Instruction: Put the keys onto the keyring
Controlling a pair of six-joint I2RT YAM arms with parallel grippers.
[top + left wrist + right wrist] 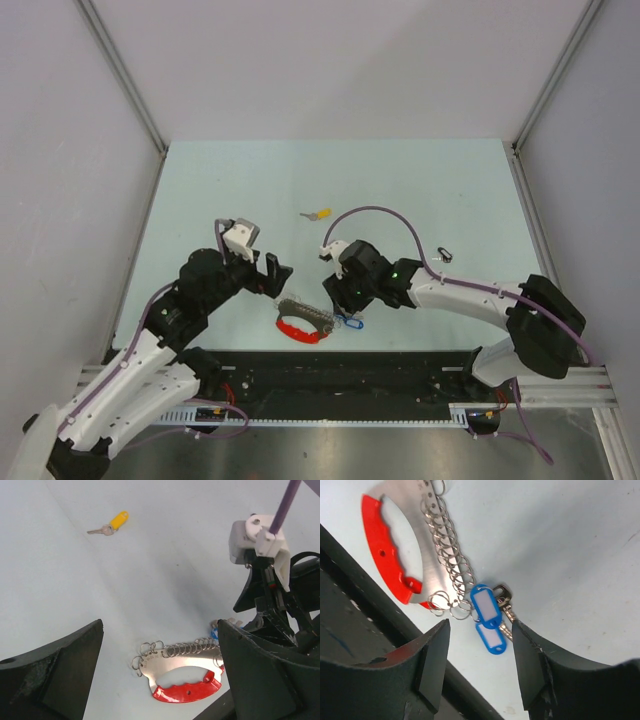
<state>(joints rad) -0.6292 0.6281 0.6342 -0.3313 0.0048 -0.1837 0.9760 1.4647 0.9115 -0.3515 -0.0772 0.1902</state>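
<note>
Blue keys (487,615) lie just right of the keyring (440,602), below the right gripper (479,630), jaws apart, empty. Recommend closing squarely on one tag, clear of the keyring. Left gripper (160,625) wide, empty.

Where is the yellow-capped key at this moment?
In the top view the yellow-capped key lies alone near the middle of the table, well beyond the red-handled ring holder and blue-tagged keys, touching nothing.

The left gripper (160,630) holds its 2 black fingers wide apart at 7 and 5 o'clock, with nothing held between them. The keyring (180,667), a silver plate with a red grip and a row of wire rings, lies at 6 o'clock. A blue cap (214,632) peeks out at 4, a yellow-capped key (112,524) lies at 11, and the right arm (280,605) fills 3.
</note>
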